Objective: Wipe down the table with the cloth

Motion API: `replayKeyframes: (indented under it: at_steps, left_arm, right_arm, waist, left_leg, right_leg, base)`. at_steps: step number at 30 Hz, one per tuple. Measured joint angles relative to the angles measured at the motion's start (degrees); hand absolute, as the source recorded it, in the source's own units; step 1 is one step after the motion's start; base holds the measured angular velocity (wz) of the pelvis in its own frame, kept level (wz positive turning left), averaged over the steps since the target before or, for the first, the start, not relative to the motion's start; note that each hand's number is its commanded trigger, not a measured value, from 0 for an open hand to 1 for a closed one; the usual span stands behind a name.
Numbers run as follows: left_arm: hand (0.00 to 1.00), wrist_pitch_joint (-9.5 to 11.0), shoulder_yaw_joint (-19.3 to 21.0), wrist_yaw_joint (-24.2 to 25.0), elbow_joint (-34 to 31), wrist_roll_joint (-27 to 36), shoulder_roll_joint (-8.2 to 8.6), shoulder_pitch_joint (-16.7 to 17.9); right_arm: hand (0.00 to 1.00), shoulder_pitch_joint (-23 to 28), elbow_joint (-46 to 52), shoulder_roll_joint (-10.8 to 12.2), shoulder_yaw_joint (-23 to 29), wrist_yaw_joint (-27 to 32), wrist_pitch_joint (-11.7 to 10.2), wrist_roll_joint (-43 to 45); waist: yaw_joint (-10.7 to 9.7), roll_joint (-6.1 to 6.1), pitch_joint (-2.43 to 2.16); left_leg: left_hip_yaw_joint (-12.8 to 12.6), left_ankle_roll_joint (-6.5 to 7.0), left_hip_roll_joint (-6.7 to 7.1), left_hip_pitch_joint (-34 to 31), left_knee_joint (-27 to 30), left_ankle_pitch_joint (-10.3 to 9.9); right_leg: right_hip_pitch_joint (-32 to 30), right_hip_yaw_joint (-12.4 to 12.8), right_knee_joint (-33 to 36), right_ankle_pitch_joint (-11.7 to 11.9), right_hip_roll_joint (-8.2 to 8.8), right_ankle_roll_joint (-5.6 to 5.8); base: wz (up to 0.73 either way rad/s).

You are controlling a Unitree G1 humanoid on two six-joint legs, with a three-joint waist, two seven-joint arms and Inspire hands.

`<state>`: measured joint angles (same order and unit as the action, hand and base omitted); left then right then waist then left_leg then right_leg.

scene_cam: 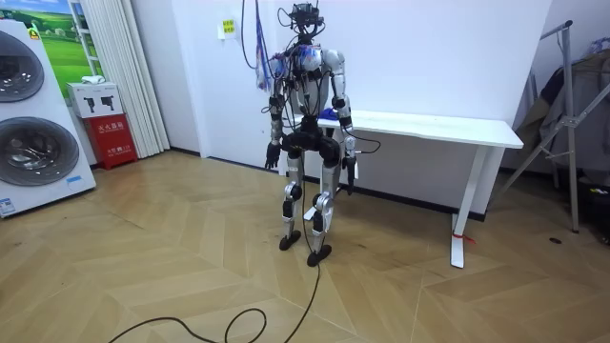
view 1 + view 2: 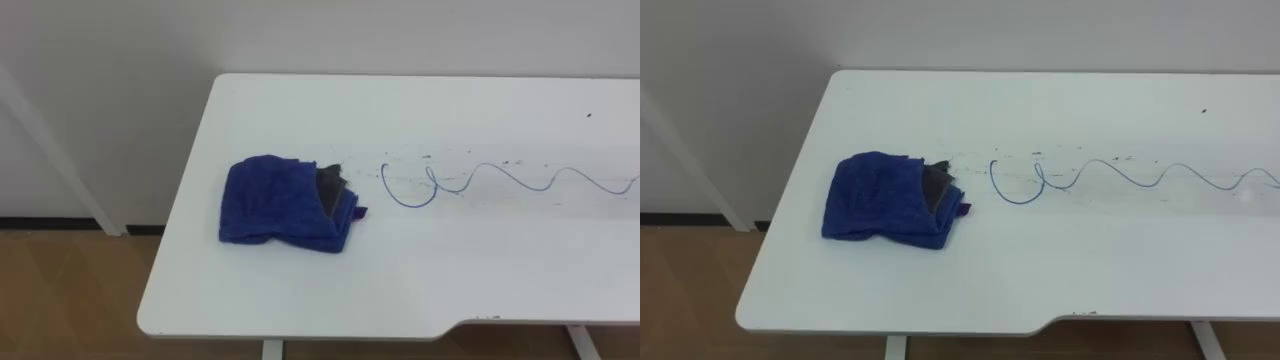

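A crumpled blue cloth (image 2: 283, 203) lies near the left end of the white table (image 2: 420, 285), with a dark grey patch showing in its right folds. To its right a wavy blue pen line (image 2: 500, 180) runs along the tabletop, with small dark specks around it. In the room view I stand at the left end of the table (image 1: 448, 128), facing it. My left hand (image 1: 272, 152) and right hand (image 1: 350, 177) hang at my sides, below the tabletop and away from the cloth (image 2: 888, 197).
A white wall rises behind the table. Wooden floor lies to the left of it and in front. In the room view, washing machines (image 1: 33, 124) and a red box (image 1: 112, 141) stand at the left, and a clothes rack (image 1: 572, 114) at the right.
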<state>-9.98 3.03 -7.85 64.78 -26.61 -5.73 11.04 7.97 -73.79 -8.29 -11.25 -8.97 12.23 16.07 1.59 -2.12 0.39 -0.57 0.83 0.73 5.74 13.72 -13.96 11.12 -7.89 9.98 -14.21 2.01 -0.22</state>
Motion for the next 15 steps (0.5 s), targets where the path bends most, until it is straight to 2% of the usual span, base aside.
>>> replayKeyframes:
  at_steps: [5,9,15]
  left_arm:
    - [0.0,0.03,-1.07,0.02,0.04,0.01,0.08,0.02]
    - [0.0,0.53,-1.28,0.02,0.02,0.08,0.16,-0.03]
    - [0.0,0.41,-2.39,0.04,0.04,0.16,0.19,0.31]
  right_arm:
    - [0.0,-0.16,0.0,-0.02,-0.09,0.09,0.27,-0.01]
    - [0.0,-0.52,-0.01,-0.05,-0.07,0.8,-0.37,-0.08]
    - [0.0,-0.72,-0.02,-0.09,-0.01,2.26,-0.29,-1.79]
  waist:
    - [0.18,0.14,0.05]
    - [0.1,0.45,0.26]
    - [0.17,0.57,0.34]
  left_leg:
    - [-0.03,0.0,-0.02,0.01,-0.03,-0.01]
    - [-0.05,0.01,-0.05,0.08,-0.05,-0.01]
    - [-0.79,0.01,-0.12,0.82,-0.13,-0.01]
  right_leg:
    - [-0.03,-0.02,0.19,0.0,0.0,0.0]
    - [-0.15,-0.05,0.5,0.0,0.0,0.0]
    - [-0.12,0.76,0.57,-0.01,-0.02,0.0]
  base:
    - [0.0]
    - [0.0]
    - [-0.07]
